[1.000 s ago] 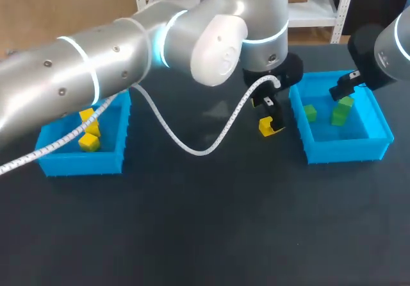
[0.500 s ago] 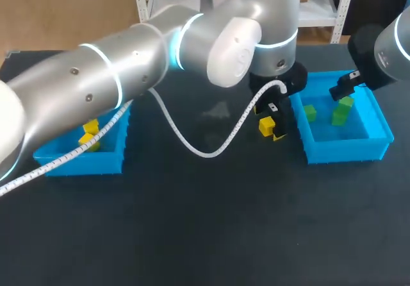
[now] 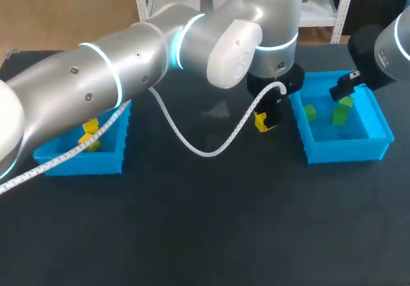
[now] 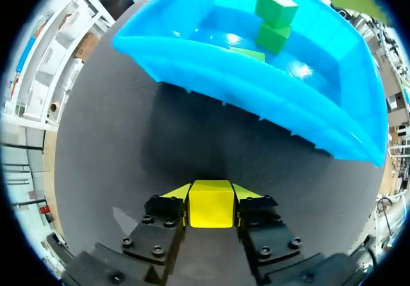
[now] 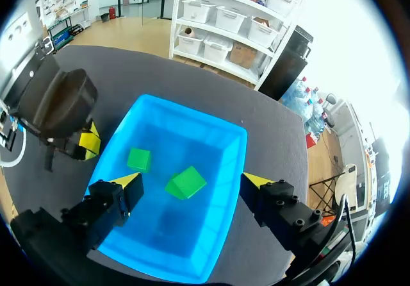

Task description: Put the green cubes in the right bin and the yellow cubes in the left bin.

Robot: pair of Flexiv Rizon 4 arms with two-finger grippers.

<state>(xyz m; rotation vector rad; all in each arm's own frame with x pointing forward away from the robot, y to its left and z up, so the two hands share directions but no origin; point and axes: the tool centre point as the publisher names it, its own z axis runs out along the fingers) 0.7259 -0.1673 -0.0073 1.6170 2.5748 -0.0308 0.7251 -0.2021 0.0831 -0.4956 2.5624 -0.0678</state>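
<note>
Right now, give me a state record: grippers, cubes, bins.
left gripper: shut on held yellow cube, just outside the right bin
right gripper: open, empty, above the right bin
right bin contents: green cubes, at least two
left bin contents: yellow cubes, partly hidden by left arm

— What surrounds the scene?
— A dark charcoal matte-topped table [image 3: 205,228] fills the head view (finely grained, seen close in the left wrist view).
— And the light?
— Even, from overhead; soft shadows, one faint pale patch mid-table.
</note>
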